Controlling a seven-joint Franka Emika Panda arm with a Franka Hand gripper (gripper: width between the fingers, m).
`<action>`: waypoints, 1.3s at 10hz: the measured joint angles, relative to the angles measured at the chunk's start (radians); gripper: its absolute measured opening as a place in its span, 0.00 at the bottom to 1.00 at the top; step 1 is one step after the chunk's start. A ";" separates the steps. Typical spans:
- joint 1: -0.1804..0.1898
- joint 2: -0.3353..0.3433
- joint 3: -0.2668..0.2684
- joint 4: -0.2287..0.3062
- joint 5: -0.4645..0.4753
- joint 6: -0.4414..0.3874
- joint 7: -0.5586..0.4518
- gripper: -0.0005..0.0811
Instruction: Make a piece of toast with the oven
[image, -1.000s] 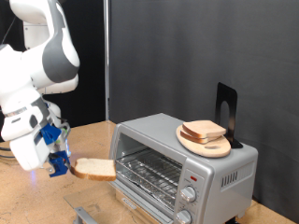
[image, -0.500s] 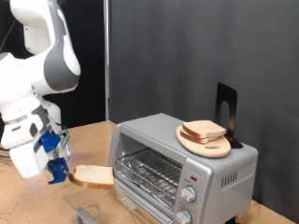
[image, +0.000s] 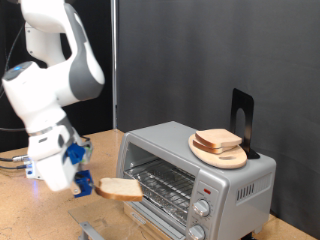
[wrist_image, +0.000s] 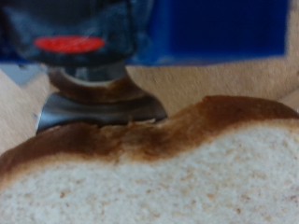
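Toast (image: 121, 189) sat in the lower middle of the exterior frame, held roughly flat off the desk (image: 30, 215), just left of the oven (image: 196, 178) mouth. Pincer (image: 84, 186) was clamped on the slice's left edge; the rest of the slice stuck out unsupported toward the oven. In the wrist view the toast (wrist_image: 159, 163) filled the lower half, browned crust edge up, too blurred for more detail.

Oven door was open, its lower edge cut off at the frame bottom. Wire rack (image: 160, 183) was visible inside. Knobs (image: 201, 209) and red light (image: 205, 190) sat on the right front panel. Two more slices (image: 218, 140) lay stacked on a wooden plate (image: 218, 152) on the oven roof, upper right, next to a black stand (image: 241, 120).

Risks as I read them:
- Edge-only grip on soft bread: the slice could droop, tear, or pivot out of the pincer, since the whole span was cantilevered.
- Slice looked about level with the rack and close to the left frame of the oven mouth; a slightly low or off-line entry could catch the leading crust on the rack front or the frame and push it out of the grip.
- Drop would likely land on the open door or the desk, not the rack.
- Arm (image: 55, 60) bulk was upper left, well clear of the plate, so knocking the other slices looked unlikely.
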 joint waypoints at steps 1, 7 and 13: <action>0.012 0.000 0.017 -0.007 0.020 0.013 0.003 0.45; 0.034 -0.026 0.095 -0.049 -0.076 0.023 0.126 0.45; 0.056 -0.028 0.172 -0.056 -0.097 0.078 0.234 0.45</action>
